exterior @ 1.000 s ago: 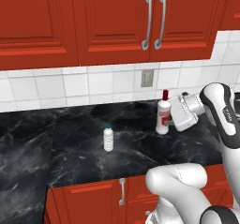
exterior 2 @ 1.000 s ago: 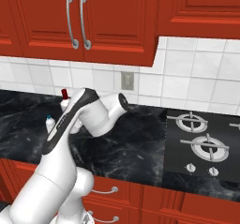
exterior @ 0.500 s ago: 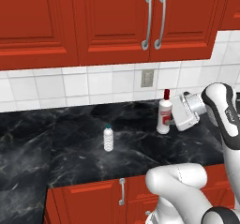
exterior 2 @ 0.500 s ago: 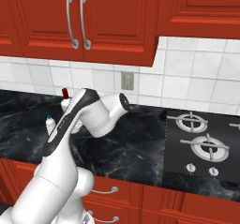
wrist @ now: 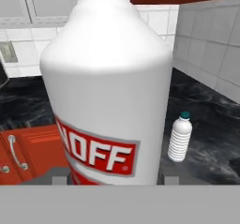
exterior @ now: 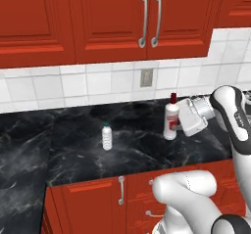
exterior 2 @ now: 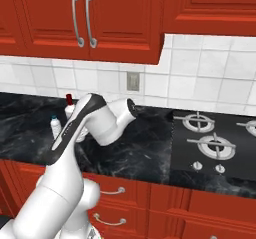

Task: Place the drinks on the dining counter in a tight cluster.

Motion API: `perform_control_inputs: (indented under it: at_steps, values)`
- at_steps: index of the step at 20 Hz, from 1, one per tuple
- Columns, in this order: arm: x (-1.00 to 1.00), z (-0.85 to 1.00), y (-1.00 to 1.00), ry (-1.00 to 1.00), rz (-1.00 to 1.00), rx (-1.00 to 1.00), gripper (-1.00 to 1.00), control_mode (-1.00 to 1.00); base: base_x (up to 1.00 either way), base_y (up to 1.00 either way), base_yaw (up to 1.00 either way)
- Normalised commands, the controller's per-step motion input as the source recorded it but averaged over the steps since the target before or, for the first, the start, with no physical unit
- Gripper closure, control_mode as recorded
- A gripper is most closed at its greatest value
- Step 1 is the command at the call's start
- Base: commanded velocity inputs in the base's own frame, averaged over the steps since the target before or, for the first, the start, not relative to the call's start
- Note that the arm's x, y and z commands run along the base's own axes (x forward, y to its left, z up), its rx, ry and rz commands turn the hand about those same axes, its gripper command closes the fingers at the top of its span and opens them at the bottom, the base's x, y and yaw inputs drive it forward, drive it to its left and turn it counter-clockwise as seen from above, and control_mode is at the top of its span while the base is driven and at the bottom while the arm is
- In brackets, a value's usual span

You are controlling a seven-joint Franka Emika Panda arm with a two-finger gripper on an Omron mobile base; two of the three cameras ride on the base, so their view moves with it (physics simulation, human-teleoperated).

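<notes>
While end effector (exterior: pixel 177 126) grips white bottle (exterior: pixel 170 122), clear bottle (exterior: pixel 107 136) upright, contents unseen

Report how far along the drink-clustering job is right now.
Done: nothing is clustered yet. In hand: the gripper is closed around the white bottle with red cap, which is held up off the black counter by the tiled wall. Left: move that bottle to the dining counter, then the clear bottle with teal cap, standing apart.
</notes>
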Motion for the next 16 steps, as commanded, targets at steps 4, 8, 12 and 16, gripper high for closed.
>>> perform_control_inputs:
  at_steps: [4, 8, 12, 16]
  values:
    - [0.00, 0.00, 0.00, 0.00, 0.00, 0.00, 1.00, 1.00, -0.98, -0.78, -0.30]
    - [0.00, 0.00, 0.00, 0.00, 0.00, 0.00, 1.00, 1.00, -0.35, -1.00, -0.52]
    - [0.00, 0.00, 0.00, 0.00, 0.00, 0.00, 1.00, 1.00, 0.00, -0.89, -0.73]
    - [0.00, 0.00, 0.00, 0.00, 0.00, 0.00, 1.00, 1.00, 0.00, -0.56, -0.80]
